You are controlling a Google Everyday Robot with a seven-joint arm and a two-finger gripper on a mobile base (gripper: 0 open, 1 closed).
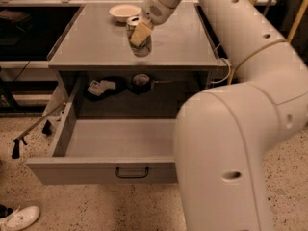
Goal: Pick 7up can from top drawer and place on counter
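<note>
The 7up can (138,42), silver-topped with pale printed sides, is held upright in my gripper (140,34) over the middle of the grey counter (96,47). The gripper's cream fingers are shut on the can's side; I cannot tell whether the can's base touches the counter. The top drawer (110,146) is pulled wide open below, its inside bare toward the front, with a small dark bar handle (132,172) on the front panel.
A shallow cream bowl (124,11) stands at the back of the counter, just behind the can. Dark items (103,87) and a round object (141,81) lie in the back of the drawer. My arm (231,129) fills the right side. A white shoe (19,218) lies on the floor at left.
</note>
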